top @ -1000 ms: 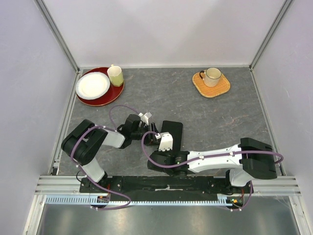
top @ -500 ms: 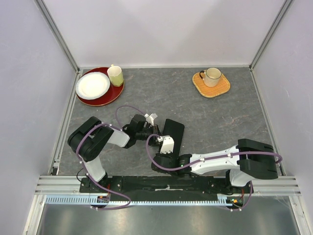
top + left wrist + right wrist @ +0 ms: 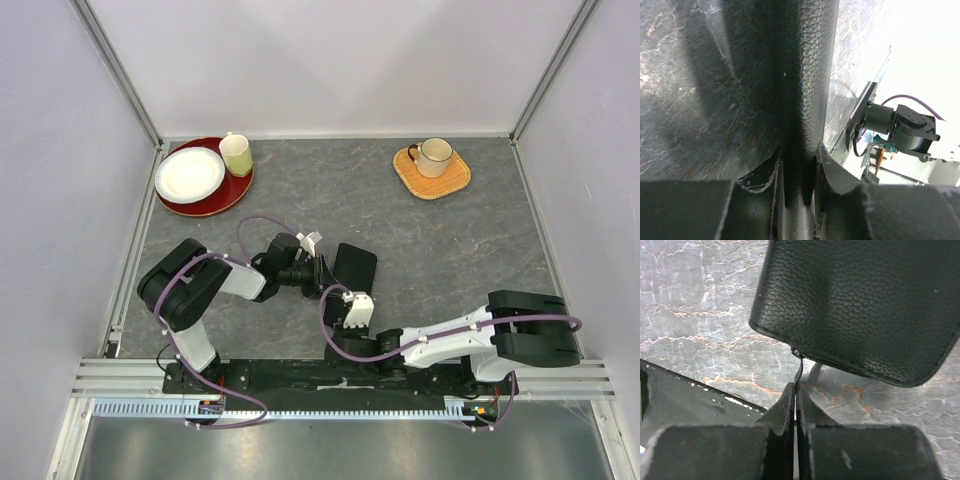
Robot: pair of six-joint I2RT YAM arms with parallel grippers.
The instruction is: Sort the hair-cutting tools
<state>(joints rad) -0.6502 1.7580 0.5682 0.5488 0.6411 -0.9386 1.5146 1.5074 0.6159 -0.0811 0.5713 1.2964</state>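
Note:
The black zip case (image 3: pixel 352 270) lies on the grey table near the front middle. My left gripper (image 3: pixel 322 278) is shut on the case's left edge; in the left wrist view the black leather (image 3: pixel 800 75) runs between the closed fingers (image 3: pixel 837 170). My right gripper (image 3: pixel 350 300) is shut on the case's zip pull tab (image 3: pixel 799 371), just below the case's near edge (image 3: pixel 860 305). No scissors or combs show in any view; they are hidden or out of view.
A red tray (image 3: pixel 213 199) with a white plate (image 3: pixel 188 173) and a green cup (image 3: pixel 236 154) stands at the back left. A white mug (image 3: pixel 433 153) on a woven coaster (image 3: pixel 432 175) stands at the back right. The black base rail (image 3: pixel 685 395) lies close below my right gripper.
My right gripper has moved back toward the near edge and to the right, holding the zip pull. The left gripper has shifted slightly right along the case's edge. The case has turned slightly.

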